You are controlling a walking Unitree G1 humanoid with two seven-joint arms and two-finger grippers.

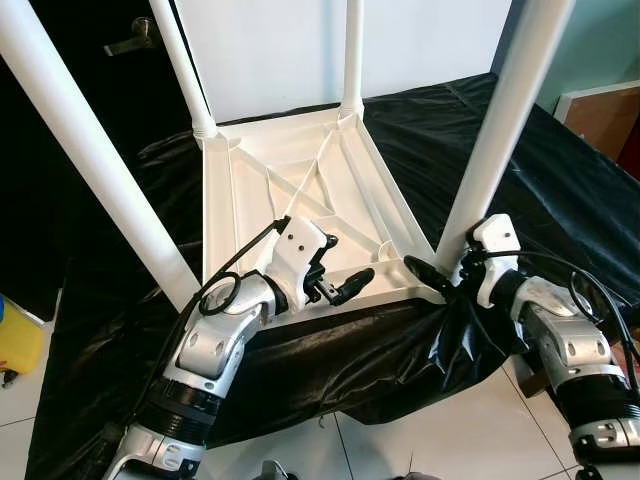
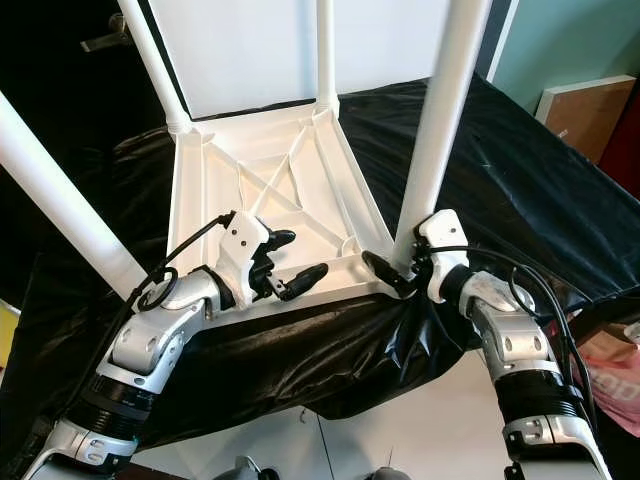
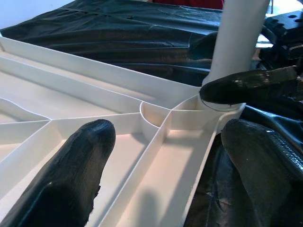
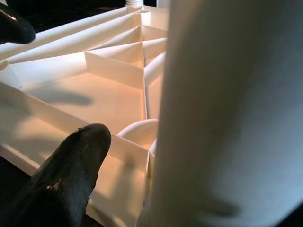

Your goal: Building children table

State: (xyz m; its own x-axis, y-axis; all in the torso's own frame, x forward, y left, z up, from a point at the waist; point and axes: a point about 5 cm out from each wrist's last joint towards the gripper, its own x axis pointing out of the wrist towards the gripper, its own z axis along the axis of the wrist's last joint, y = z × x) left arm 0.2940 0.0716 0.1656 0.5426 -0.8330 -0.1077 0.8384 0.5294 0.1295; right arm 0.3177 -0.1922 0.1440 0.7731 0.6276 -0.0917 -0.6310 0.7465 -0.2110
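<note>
The white children's table (image 1: pixel 300 190) lies upside down on a black plastic sheet (image 1: pixel 560 190), ribbed underside up, with its white legs standing up from the corners. My left gripper (image 1: pixel 340 265) hangs open just over the table's near rim; the ribs show between its fingers (image 3: pixel 71 175). My right gripper (image 1: pixel 440 268) is at the base of the near right leg (image 1: pixel 500 130). It is open around that leg, with one finger (image 4: pixel 66 184) on the table side and a gap to the leg (image 4: pixel 227 113). The other finger is hidden behind the leg.
The near left leg (image 1: pixel 80 150) slants up close to my left arm. Two far legs (image 1: pixel 185 70) (image 1: pixel 352 50) stand at the back corners. A yellow object (image 1: pixel 18 340) sits on the floor at left, a brown board (image 1: pixel 605 115) at right. White tiles (image 1: pixel 450 430) lie below.
</note>
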